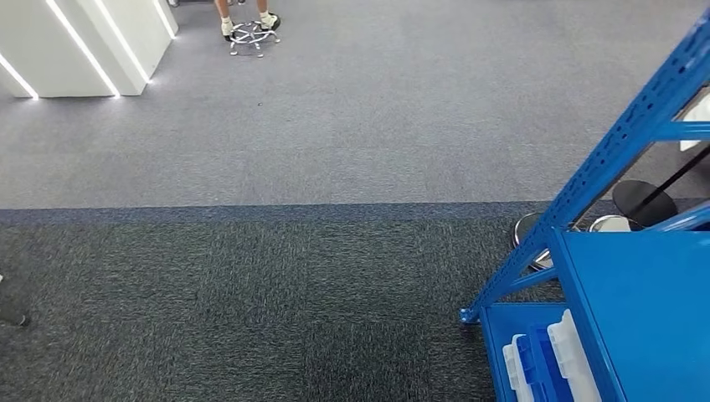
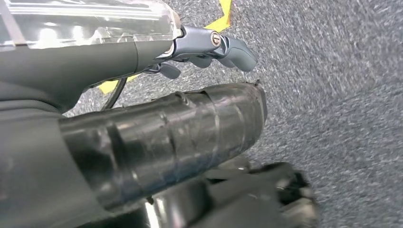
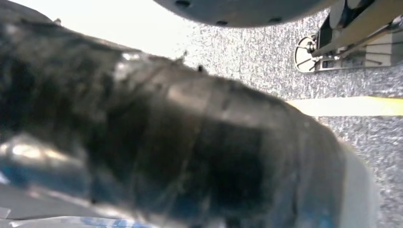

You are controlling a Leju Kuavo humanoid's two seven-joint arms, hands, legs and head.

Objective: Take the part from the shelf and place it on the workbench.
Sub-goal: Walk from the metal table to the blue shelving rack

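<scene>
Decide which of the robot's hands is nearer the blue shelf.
Right, most likely. The blue shelf stands to the robot's right. The right hand hangs over carpet on that side; the left hand hangs over carpet on the far side.

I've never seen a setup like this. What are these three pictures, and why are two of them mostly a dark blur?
They come from a walking robot with two arms. The wide picture is its head camera, looking down at grey carpet, with a blue shelf at right holding blue and white bins; a person's feet show far off. The other two cameras sit at the wrists. The dark taped shapes are parts of the robot's own body up close, over carpet with yellow floor tape. The left hand holds nothing; whether the right hand holds anything can't be told.
</scene>
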